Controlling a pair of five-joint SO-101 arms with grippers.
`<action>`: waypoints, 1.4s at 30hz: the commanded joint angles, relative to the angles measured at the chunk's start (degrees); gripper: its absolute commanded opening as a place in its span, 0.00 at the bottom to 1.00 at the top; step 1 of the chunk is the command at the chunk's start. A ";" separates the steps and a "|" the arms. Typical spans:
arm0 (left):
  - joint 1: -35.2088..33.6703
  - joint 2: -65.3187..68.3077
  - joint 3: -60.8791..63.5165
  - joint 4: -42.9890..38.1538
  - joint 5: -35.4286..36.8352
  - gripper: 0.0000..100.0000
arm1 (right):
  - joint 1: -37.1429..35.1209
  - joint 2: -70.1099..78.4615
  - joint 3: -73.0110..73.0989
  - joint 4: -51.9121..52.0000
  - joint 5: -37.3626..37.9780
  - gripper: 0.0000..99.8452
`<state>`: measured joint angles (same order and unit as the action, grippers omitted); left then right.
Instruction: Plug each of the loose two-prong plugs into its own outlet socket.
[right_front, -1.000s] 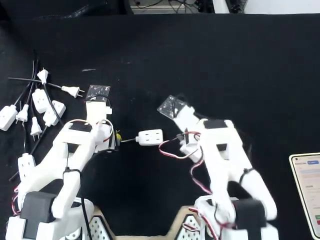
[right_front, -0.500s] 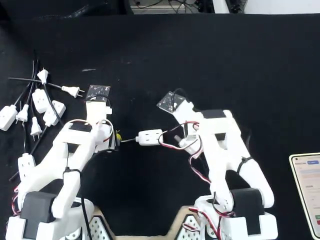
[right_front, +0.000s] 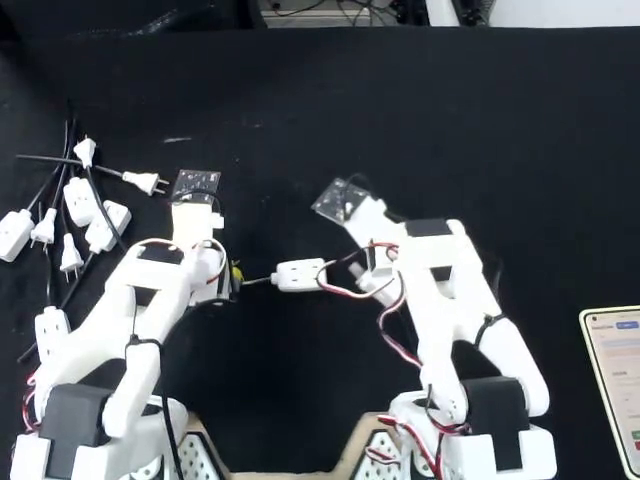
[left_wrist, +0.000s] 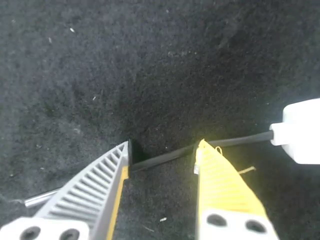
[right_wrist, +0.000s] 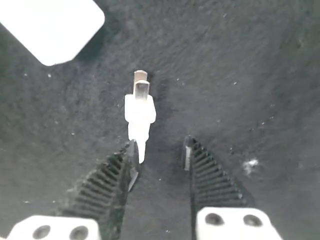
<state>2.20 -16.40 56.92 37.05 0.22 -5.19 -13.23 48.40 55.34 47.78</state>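
A white outlet socket (right_front: 300, 273) lies mid-table, with its black cable (left_wrist: 165, 156) running off toward the left arm. My left gripper (left_wrist: 162, 150) is open and straddles that cable a short way from the socket (left_wrist: 302, 131); in the high view this gripper (right_front: 232, 277) sits just left of the socket. My right gripper (right_wrist: 159, 147) is open and low over the cloth on the socket's other side. A small white two-prong plug (right_wrist: 140, 114) lies on the cloth just ahead of its fingertips, its tail next to one finger (right_wrist: 127, 161). A corner of the socket (right_wrist: 50, 27) lies beyond the plug.
A tangle of several more white plugs and sockets (right_front: 80, 200) with black cables lies at the table's left edge, with another socket (right_front: 52, 325) lower down. A phone (right_front: 612, 380) lies at the right edge. Black cloth covers the table.
The right arm has moved a little forward. The left arm and the socket have stayed put.
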 joint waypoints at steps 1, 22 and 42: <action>-0.48 0.26 -0.13 -1.85 0.62 0.22 | 0.79 0.04 -0.57 -1.41 1.93 0.15; -0.40 0.53 -0.40 -1.85 0.62 0.22 | 1.76 -6.73 1.19 5.54 1.67 0.09; -0.48 0.53 -0.22 -1.85 0.62 0.22 | -3.25 -1.36 7.52 -11.08 -4.04 0.17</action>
<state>2.20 -16.40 56.92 37.05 0.22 -7.65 -15.43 58.51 45.41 44.00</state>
